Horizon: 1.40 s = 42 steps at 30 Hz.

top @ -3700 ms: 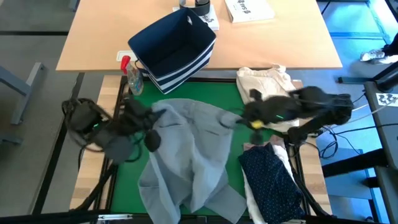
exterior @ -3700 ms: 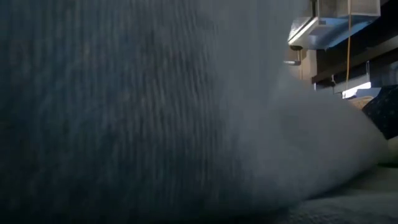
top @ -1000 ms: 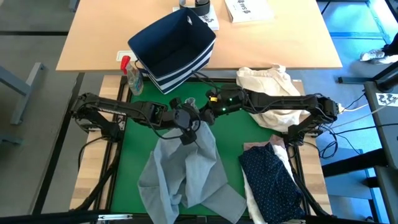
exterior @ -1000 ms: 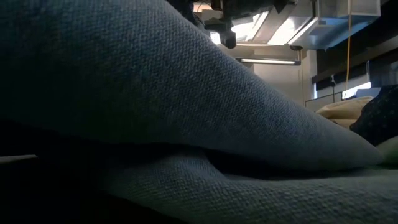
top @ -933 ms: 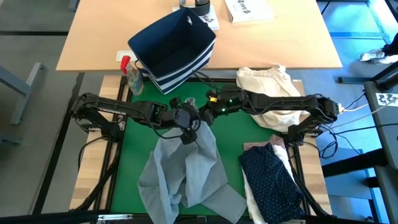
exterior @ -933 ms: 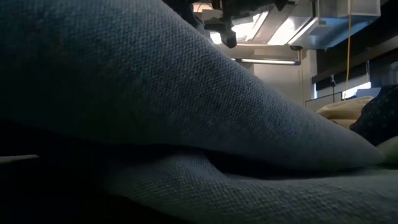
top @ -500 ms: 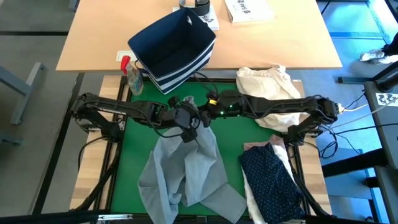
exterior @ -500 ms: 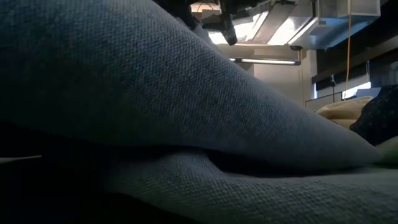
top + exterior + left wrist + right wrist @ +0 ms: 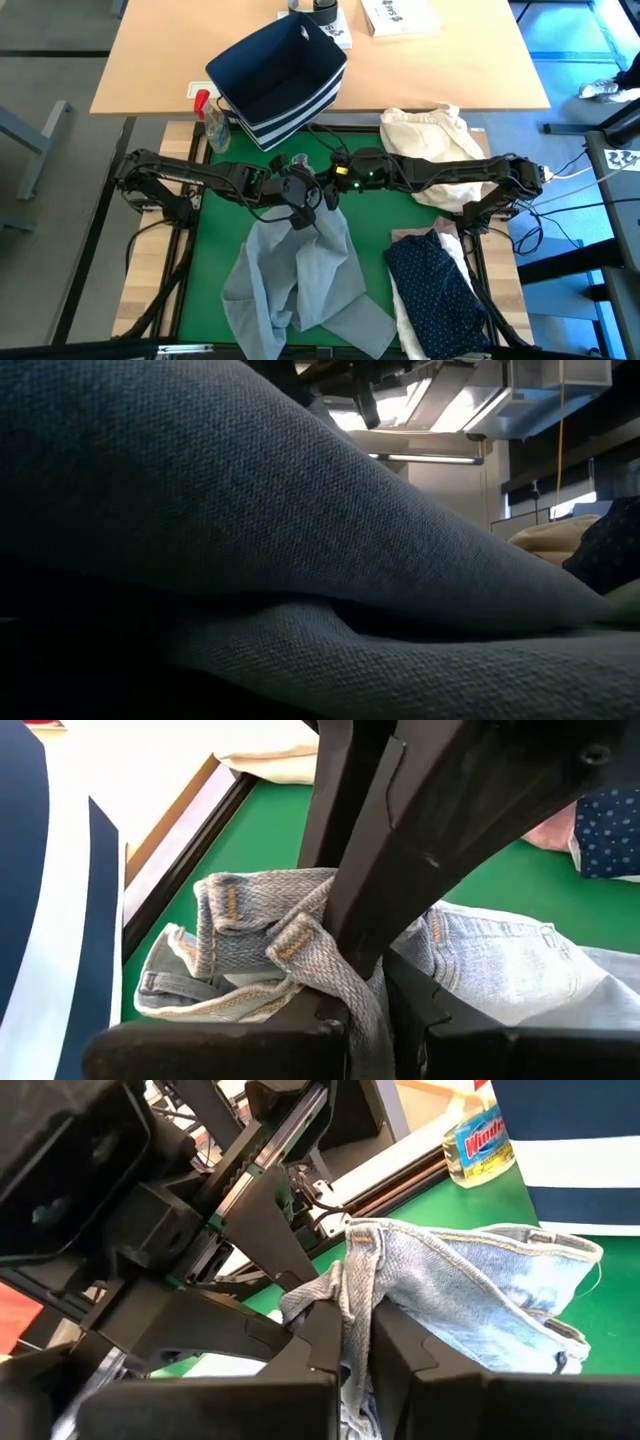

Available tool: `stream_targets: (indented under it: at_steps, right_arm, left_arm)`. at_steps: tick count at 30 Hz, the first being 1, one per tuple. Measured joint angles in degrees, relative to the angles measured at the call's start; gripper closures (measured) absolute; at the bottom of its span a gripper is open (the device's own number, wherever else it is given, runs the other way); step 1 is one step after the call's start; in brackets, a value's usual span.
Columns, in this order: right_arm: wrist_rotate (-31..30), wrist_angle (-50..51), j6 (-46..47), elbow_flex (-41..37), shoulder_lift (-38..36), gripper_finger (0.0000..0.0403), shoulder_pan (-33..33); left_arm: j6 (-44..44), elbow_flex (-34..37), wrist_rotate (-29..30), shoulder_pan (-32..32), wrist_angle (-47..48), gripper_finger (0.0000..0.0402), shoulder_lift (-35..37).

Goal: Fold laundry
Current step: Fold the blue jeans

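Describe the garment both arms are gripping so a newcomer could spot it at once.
On the green mat in front of the navy striped bin, both arms meet at the mat's middle. Hanging from them is the light grey jeans, waistband pinched in the left tool and right tool. It alone is pale denim, unlike the navy dotted shirt beside it.

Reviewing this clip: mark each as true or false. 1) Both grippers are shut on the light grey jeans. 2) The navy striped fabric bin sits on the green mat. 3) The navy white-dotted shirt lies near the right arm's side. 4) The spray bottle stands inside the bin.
1) True: the left gripper and right gripper both clamp the light grey denim jeans.
2) True: the navy white-striped fabric bin sits on the green mat, at its far edge.
3) True: the navy white-dotted shirt lies there.
4) False: the red-capped spray bottle stands outside, beside the bin.
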<state>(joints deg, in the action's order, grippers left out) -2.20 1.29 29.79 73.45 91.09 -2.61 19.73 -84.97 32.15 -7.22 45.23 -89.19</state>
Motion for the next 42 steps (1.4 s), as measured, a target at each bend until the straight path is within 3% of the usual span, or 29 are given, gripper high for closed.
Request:
stream_targets:
  at_steps: [4,7,16,21,26,30,37,42]
  right_arm:
    - [0.08,-0.05,-1.41,0.02,0.02,0.0381,0.00]
    - [1.29,0.45,-1.66,0.02,0.04,0.0381,0.00]
    - [4.75,0.14,-5.11,0.04,-0.57,0.0381,0.07]
    - [9.45,3.81,-14.44,1.02,-2.97,0.0381,-0.13]
    - [19.66,9.61,-21.20,8.07,-5.96,0.0381,-0.90]
    - [26.37,14.95,-24.37,14.89,-6.40,0.0381,-0.94]
    - [34.16,25.68,-26.35,29.68,-6.68,0.0381,-0.90]
    - [34.38,29.11,-26.43,37.67,-6.53,0.0380,-0.77]
  left_arm:
    - [1.69,0.00,-0.23,-0.02,0.02,0.0378,0.00]
    - [2.85,0.00,-4.26,0.70,0.10,0.0368,0.00]
    - [6.25,-4.40,-18.85,2.14,6.13,0.0269,3.67]
    - [3.12,-9.56,-19.01,1.51,9.55,0.0253,10.12]
    - [1.32,-10.27,-11.07,0.74,10.46,0.0254,16.28]
    - [-0.90,-10.34,-8.89,0.79,11.06,0.0255,20.41]
    - [-5.62,-10.23,-9.85,0.92,10.48,0.0246,21.38]
    - [-6.93,-10.20,-19.49,3.46,6.40,0.0215,18.94]
